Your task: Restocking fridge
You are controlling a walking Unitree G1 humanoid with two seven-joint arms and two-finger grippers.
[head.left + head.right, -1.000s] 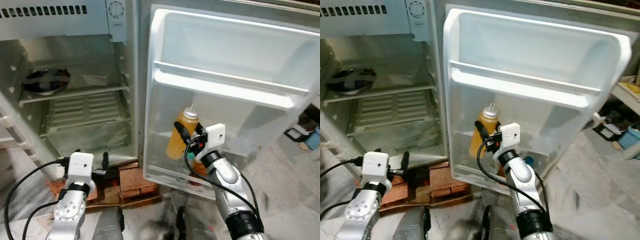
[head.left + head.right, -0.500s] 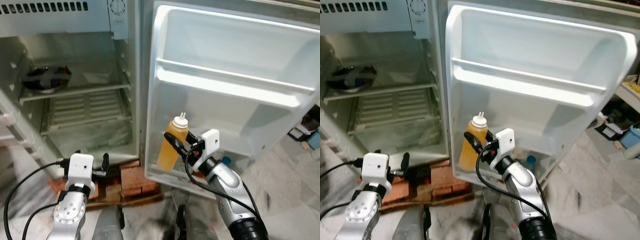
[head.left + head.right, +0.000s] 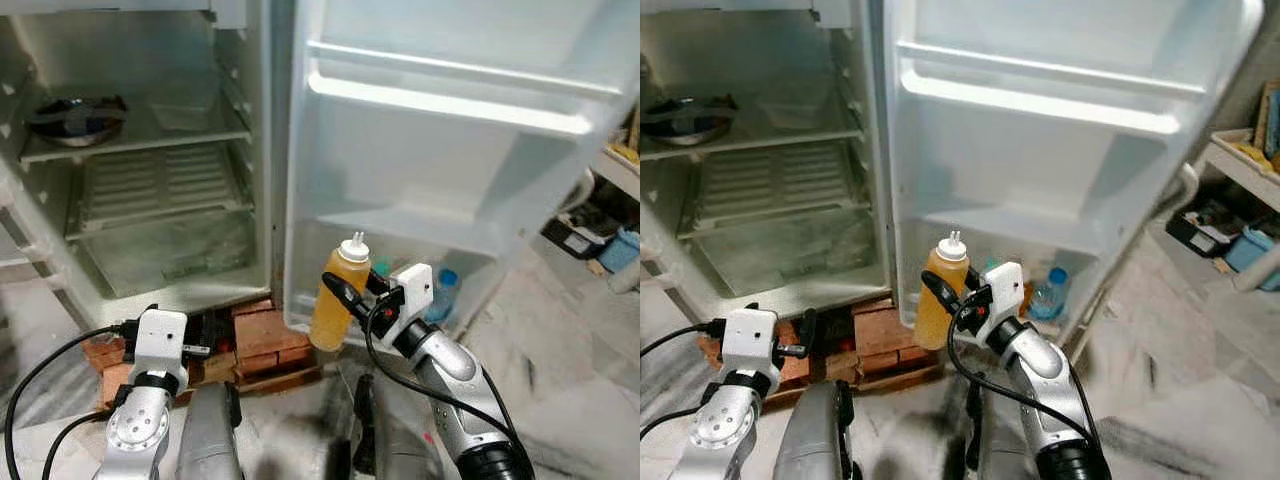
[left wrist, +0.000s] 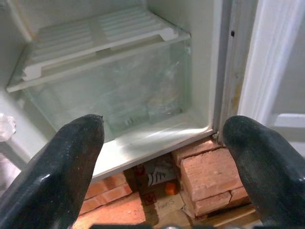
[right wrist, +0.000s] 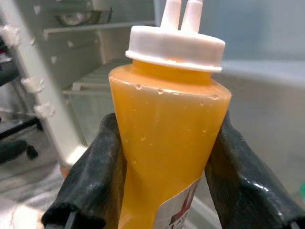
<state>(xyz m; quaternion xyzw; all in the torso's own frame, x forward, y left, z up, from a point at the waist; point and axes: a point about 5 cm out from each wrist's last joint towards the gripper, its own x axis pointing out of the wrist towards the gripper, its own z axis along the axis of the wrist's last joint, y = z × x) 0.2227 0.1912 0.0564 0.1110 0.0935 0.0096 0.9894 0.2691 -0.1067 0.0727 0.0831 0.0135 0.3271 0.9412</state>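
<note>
Clamped across the belly of the squeeze bottle (image 5: pixel 167 129), my right gripper (image 3: pixel 352 297) holds it upright just outside the bottom shelf of the open fridge door (image 3: pixel 440 190), while my left gripper (image 4: pixel 164 162) hangs spread wide and idle before the fridge's crisper drawer (image 4: pixel 114 90). I judge the bottle nearly full, so fairly heavy, its soft beaded wall likely to slip or buckle; mid-body suits. That door shelf (image 3: pixel 400 265) already carries a small blue-capped bottle (image 3: pixel 446 290), and the fridge sits on bricks (image 3: pixel 262 338).
</note>
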